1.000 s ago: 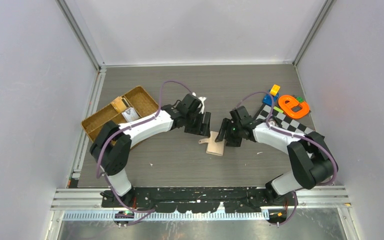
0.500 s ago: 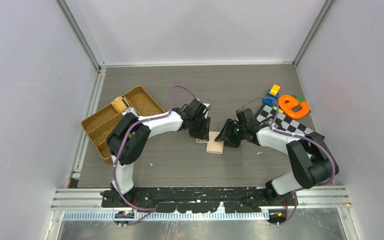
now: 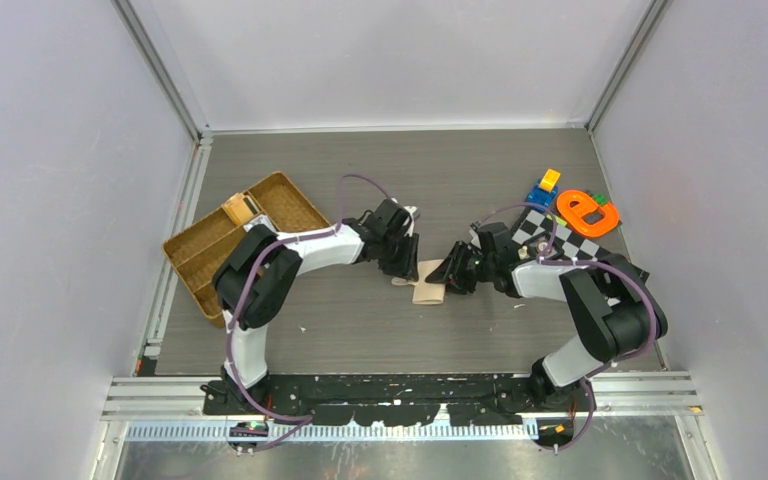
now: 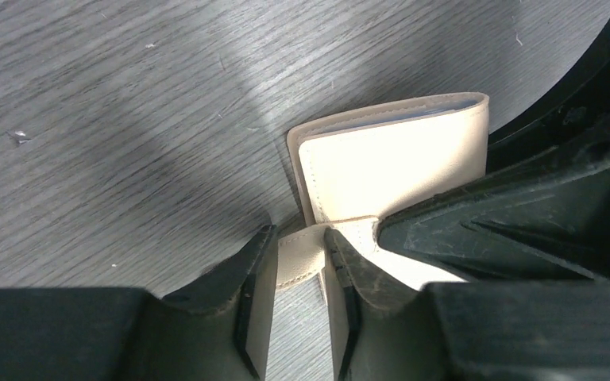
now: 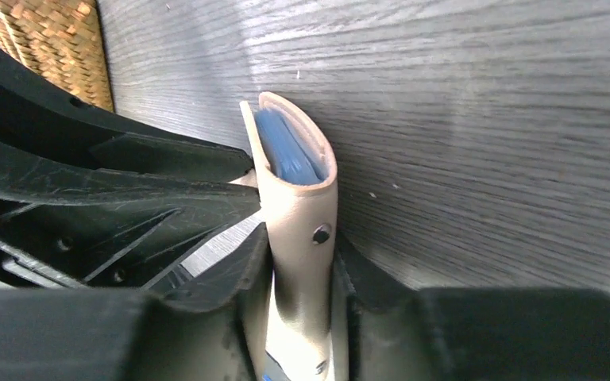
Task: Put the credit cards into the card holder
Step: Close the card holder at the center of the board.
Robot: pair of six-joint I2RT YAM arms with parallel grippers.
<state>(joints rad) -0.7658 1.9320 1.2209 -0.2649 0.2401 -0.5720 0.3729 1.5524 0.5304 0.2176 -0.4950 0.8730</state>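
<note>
My left jaws are parted over the tab point(image 4: 300, 258); my right jaws clamp the folded holder point(image 5: 298, 214), blue card point(image 5: 286, 151) between its leaves. Closing, I judge: next, press the snap point(image 5: 320, 234) home.

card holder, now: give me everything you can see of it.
The card holder is a peach-beige, leather-like wallet, folded shut, with stitched edges. It sits mid-table between the arms. Its snap tab lies under the left gripper's parted fingertips. The right gripper clamps the folded body, which shows a metal stud and a blue card tucked inside.
</note>
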